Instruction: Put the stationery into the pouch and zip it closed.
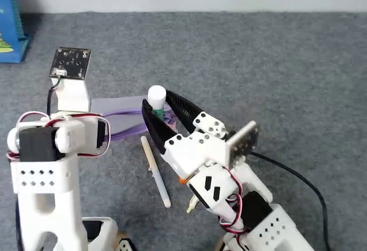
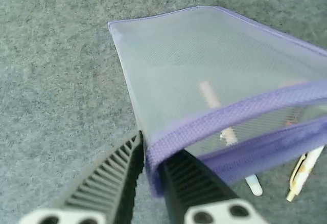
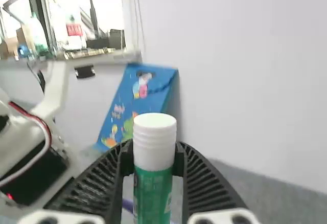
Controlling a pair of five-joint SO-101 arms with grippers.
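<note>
Translucent mesh pouch with purple trim (image 2: pixel 214 60) lies mid-surface, one corner clamped in the left gripper (image 2: pixel 150 152). Right gripper (image 3: pixel 153 155) grips a white-capped green glue stick (image 3: pixel 153 147) upright above it. Loading step is judged in hand; next, the stick needs lowering into the opening. Cream pen (image 1: pixel 156 171) waits alongside.

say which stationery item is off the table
The glue stick, upright in the right end effector; the white pen and clipped pen lie on the table.

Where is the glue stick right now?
The glue stick is gripped in the right gripper. In the high view it is near the middle, at the edge of the purple pouch, just past the white pen.
</note>
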